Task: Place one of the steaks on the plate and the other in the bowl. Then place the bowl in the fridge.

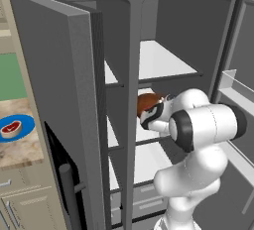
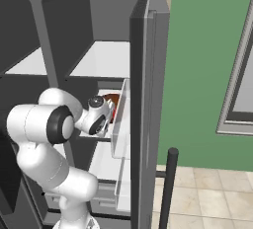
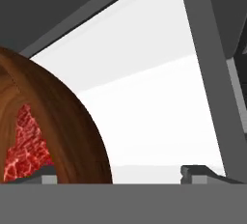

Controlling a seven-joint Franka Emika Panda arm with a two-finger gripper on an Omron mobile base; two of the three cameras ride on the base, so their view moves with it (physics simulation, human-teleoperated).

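end effector (image 3: pixel 116 174): mine, reached inside the fridge; tips set wide apart, left tip inside the bowl, right tip out over bare shelf, clamping nothing
bowl (image 3: pixel 72 121): brown, on a white middle shelf of the fridge, just beyond my wrist; its edge peeks out in both base views
steak in bowl (image 3: pixel 24 146): red marbled slab lying in the bowl
fridge (image 1: pixel 59 75): both doors swung open, my arm reaching in between them
shelf (image 3: pixel 159 112): white, bare to the right of the bowl
plate (image 1: pixel 22 130): blue, on the tabletop (image 1: pixel 20 149) left of the fridge
steak on plate (image 1: pixel 11 127): red with pale rim, lying on the plate
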